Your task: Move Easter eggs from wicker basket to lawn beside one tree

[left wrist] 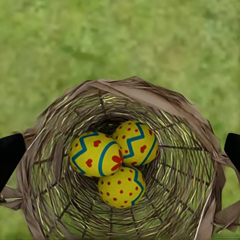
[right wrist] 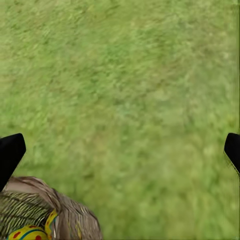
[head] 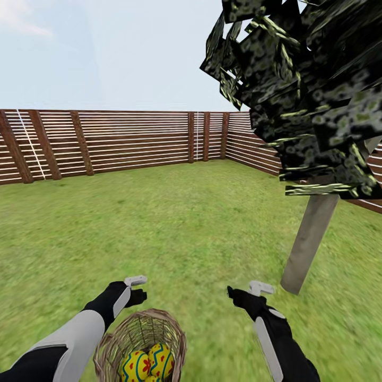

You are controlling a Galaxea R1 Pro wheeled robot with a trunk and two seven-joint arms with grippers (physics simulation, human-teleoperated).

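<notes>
Wicker basket (left wrist: 120,165) sits on the lawn (head: 175,223), all three Easter eggs (left wrist: 117,162) inside, directly beneath the open, empty left hand (head: 135,289); the right hand (head: 246,292), open too, hangs beside it over grass.

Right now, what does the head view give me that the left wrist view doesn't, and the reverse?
Head view alone: the tree ahead on the right, the fence, and both open grippers, left and right. Left wrist view alone: all three Easter eggs touching, seen whole from above between its spread fingertips. Both: the wicker basket, eggs inside, on the lawn.
</notes>
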